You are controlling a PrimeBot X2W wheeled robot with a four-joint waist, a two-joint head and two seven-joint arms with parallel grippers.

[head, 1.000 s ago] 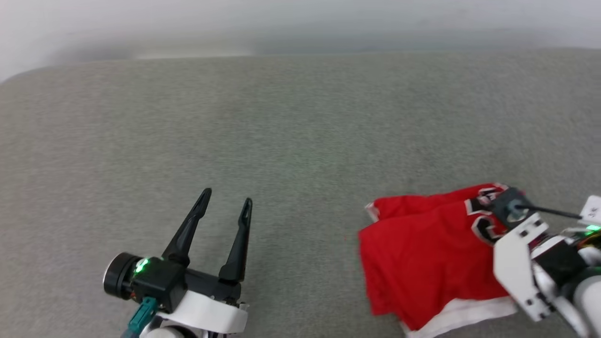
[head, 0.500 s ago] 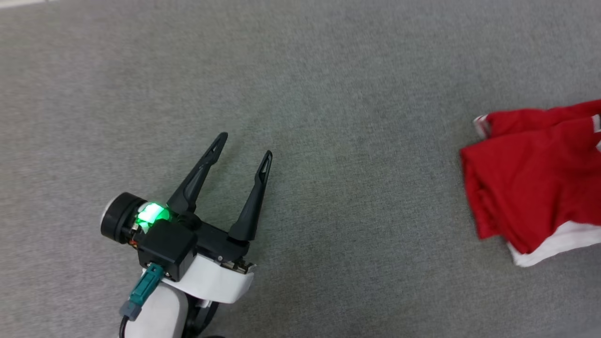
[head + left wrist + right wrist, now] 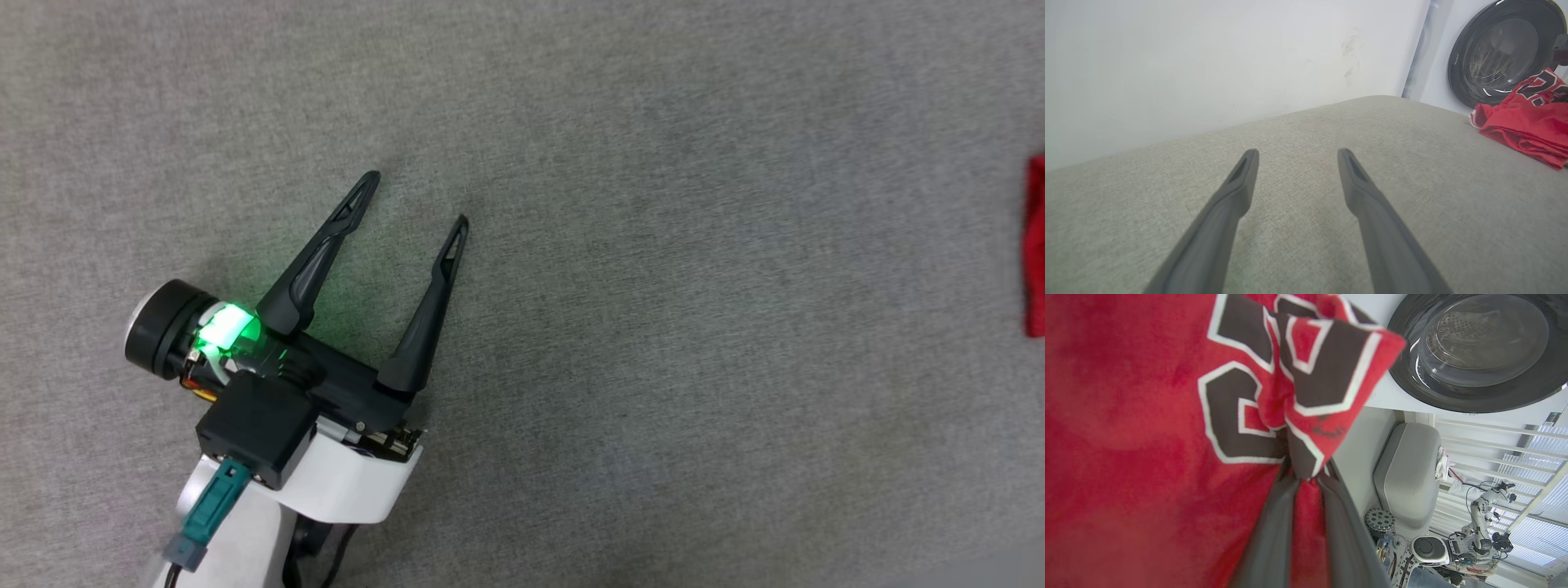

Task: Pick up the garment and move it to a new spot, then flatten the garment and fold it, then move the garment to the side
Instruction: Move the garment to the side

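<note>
The garment is a red T-shirt with a black and white chest graphic. A sliver of the garment shows at the right edge of the head view. In the left wrist view the garment lies bunched on the grey surface at the far right. My right gripper is shut on a fold of the garment at the graphic. My left gripper hovers open over the bare grey surface, far left of the shirt, nothing between its fingers.
A grey fabric surface spreads under both arms. A washing machine door stands behind the shirt, beside a white wall. The right wrist view also shows a grey cushion and another robot on the floor.
The head camera has swung left and down, so the shirt slid to the right edge and the right gripper left that view. My left gripper stays open.
</note>
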